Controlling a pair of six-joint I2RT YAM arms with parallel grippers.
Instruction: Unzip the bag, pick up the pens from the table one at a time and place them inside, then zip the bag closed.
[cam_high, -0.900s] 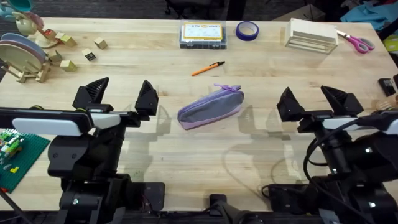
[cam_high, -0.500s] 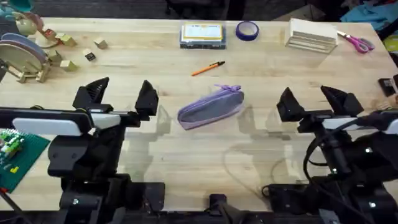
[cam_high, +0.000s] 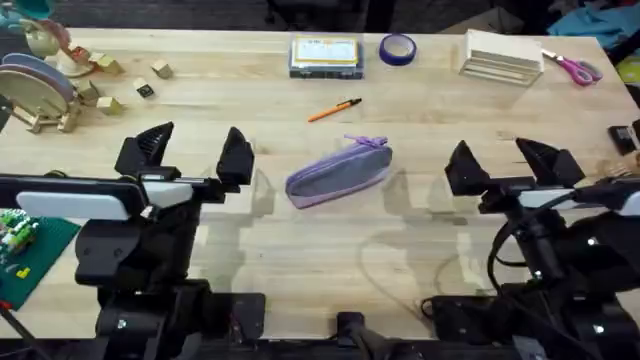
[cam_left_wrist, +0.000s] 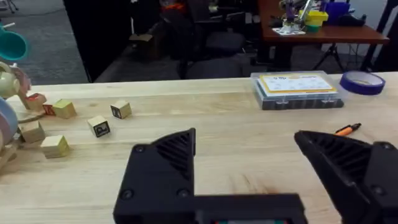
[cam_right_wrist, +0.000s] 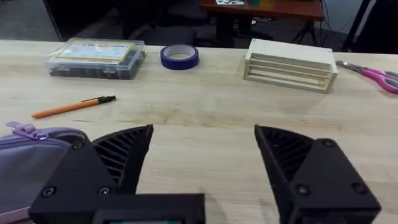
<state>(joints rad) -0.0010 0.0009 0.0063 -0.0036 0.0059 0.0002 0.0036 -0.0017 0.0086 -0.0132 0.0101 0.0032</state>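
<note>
Overhead view: the bag (cam_high: 338, 172) lies near the middle of the table (cam_high: 300, 250), tilted, its purple zipper pull at the far right end; the zipper appears closed, though this is hard to confirm from above. A single orange pen (cam_high: 334, 109) rests on the bare wood just beyond the bag, apart from it. The left gripper (cam_high: 190, 150) hangs to the left of the bag, fingers spread wide and holding nothing. The right gripper (cam_high: 503, 160) hangs to the bag's right, likewise spread and unloaded. Neither touches the bag or pen. Along the far edge stand a clear box with yellow label (cam_high: 326, 54), a roll of purple tape (cam_high: 398, 47), a pale wooden rack (cam_high: 501, 55) and pink-handled scissors (cam_high: 574, 68). Wooden blocks (cam_high: 152, 78) sit at the far left.
</note>
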